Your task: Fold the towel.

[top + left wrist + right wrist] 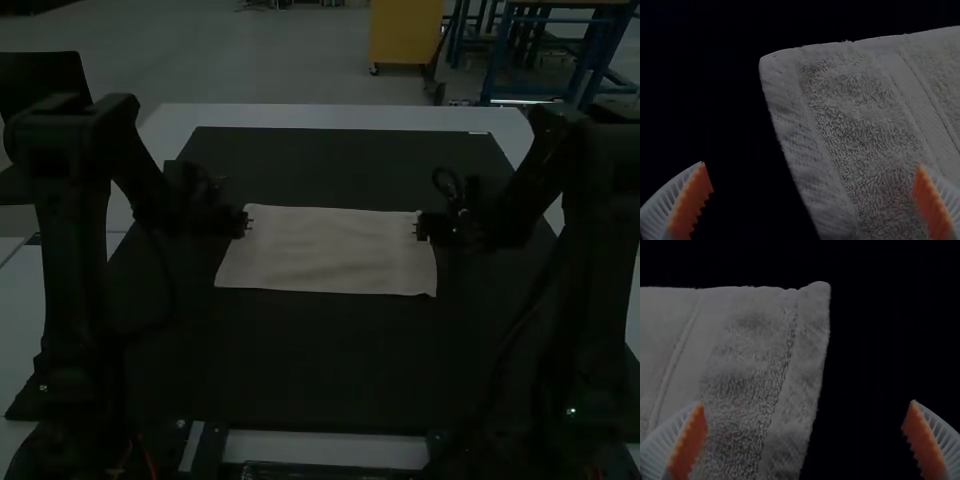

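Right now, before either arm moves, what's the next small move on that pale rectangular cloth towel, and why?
I'd probably close the left gripper and the right gripper gently on the pale rectangular cloth towel. It lies flat, and both grippers are open across its opposite side edges, near the far corners, so pinching there should give a hold for folding.

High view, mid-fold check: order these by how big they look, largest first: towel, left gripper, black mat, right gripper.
1. Black mat
2. Towel
3. Left gripper and right gripper: they look too alike to rank.
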Available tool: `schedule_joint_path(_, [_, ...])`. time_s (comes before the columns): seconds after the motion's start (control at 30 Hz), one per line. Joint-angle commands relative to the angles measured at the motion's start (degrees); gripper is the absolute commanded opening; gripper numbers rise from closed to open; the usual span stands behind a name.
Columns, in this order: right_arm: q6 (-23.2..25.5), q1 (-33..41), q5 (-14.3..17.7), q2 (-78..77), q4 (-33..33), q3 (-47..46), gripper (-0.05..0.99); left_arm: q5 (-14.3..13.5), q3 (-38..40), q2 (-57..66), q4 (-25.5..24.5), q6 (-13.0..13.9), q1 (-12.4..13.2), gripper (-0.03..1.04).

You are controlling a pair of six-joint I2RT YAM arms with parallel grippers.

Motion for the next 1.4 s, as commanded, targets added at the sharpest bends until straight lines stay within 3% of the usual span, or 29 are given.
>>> schedule_joint_path(0.0, [-1.9, 0.9, 0.3, 1.5, -0.1, 1.5, 0.90, -1.9, 1.2, 1.5, -0.8, 1.6, -1.2, 0.94])
schedule_joint_path(0.03, [-2.3, 1.1, 0.4, 1.4, -0.6, 1.7, 0.87, -2.2, 1.2, 1.6, -0.9, 2.1, -1.2, 0.91])
schedule_joint_path(0.1, [-3.3, 1.4, -0.4, 1.5, -2.1, 2.0, 0.62, -2.2, 1.2, 1.9, -1.4, 2.9, -1.2, 0.76])
schedule_joint_path(0.17, [-5.2, 1.7, -0.9, 1.4, -1.4, 1.4, 0.19, -2.2, 1.2, 2.2, -1.4, 3.5, -1.2, 0.51])
schedule_joint_path(0.2, [-6.8, 1.8, -1.1, 1.4, -1.2, 1.3, 0.02, -2.2, 1.3, 2.5, -1.4, 4.3, -1.3, 0.33])
schedule_joint_path(0.23, [-7.5, 1.9, -1.0, 1.5, -1.3, 1.3, -0.02, -2.5, 1.3, 2.7, -1.1, 4.5, -1.3, 0.18])
schedule_joint_path(0.3, [-7.6, 1.9, -1.0, 1.4, -1.2, 1.3, -0.02, -2.5, 1.3, 3.1, -0.8, 4.5, -1.2, 0.02])
schedule_joint_path(0.8, [-5.1, 0.0, -1.1, -2.1, 1.0, 2.2, -0.02, -2.2, 2.1, -1.0, 1.2, 4.0, -0.5, 0.02])
schedule_joint_path(1.07, [-4.9, -0.2, -1.7, -6.3, -0.5, 1.9, -0.02, -2.0, 1.8, -5.2, -4.3, 4.5, -0.5, 0.02])
schedule_joint_path(1.37, [-4.8, -1.1, -2.9, -10.1, -4.3, 0.9, -0.02, -1.1, -1.1, -10.9, -6.7, 4.5, -0.5, 0.02])
